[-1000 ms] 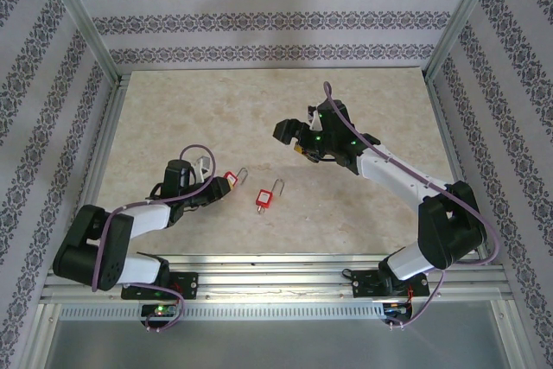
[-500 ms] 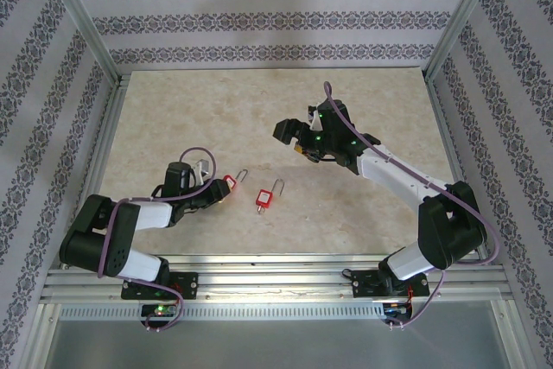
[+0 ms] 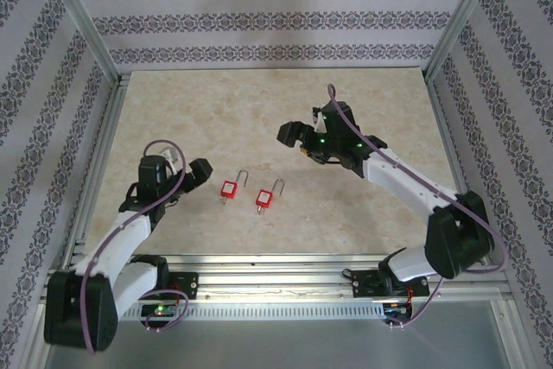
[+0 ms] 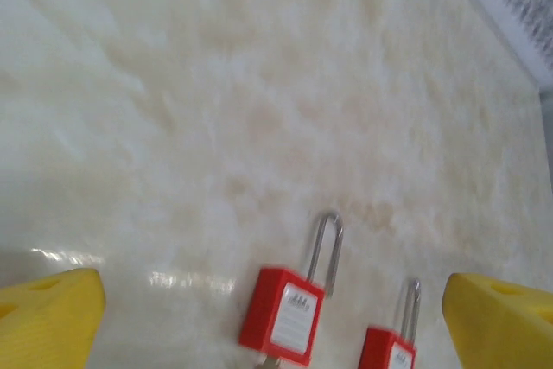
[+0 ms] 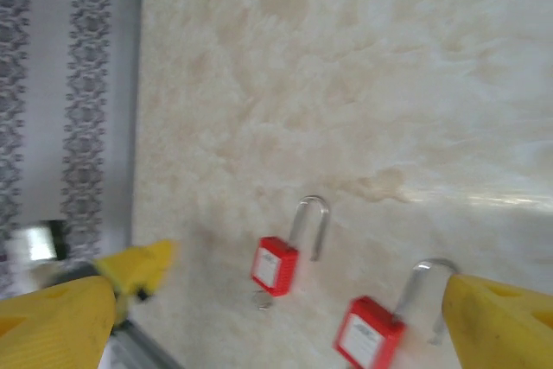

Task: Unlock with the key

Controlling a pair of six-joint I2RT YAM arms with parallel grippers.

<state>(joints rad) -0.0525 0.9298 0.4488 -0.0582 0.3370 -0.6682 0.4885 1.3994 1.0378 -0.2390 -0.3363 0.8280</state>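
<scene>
Top view: two red padlocks lie flat on the marble worktop (image 3: 363, 92), at about 7 o'clock from its centre. The left padlock (image 3: 229, 188) and right padlock (image 3: 264, 199) are just beside each other and not touching, with the right one at 4 o'clock from the left. Both steel shackles point to roughly 1 o'clock.

My left gripper (image 3: 197, 170) hovers at 10 o'clock from the left padlock, near it but apart. Its jaws are spread wide and hold nothing. In the left wrist view the yellow fingers (image 4: 47, 317) sit at the two bottom corners. The left padlock (image 4: 283, 315) and right padlock (image 4: 387, 353) lie on the worktop between them, shackles at 12 o'clock.

A small metal bit pokes out under the left padlock's body (key or keyring, too blurred to tell).

My right gripper (image 3: 295, 143) hangs above the worktop at 1 o'clock from the right padlock, well apart from it. Its jaws are also wide apart and empty. The right wrist view shows its yellow fingers (image 5: 56, 321) in the bottom corners, with the left padlock (image 5: 275, 265) and right padlock (image 5: 367, 334) below.
</scene>
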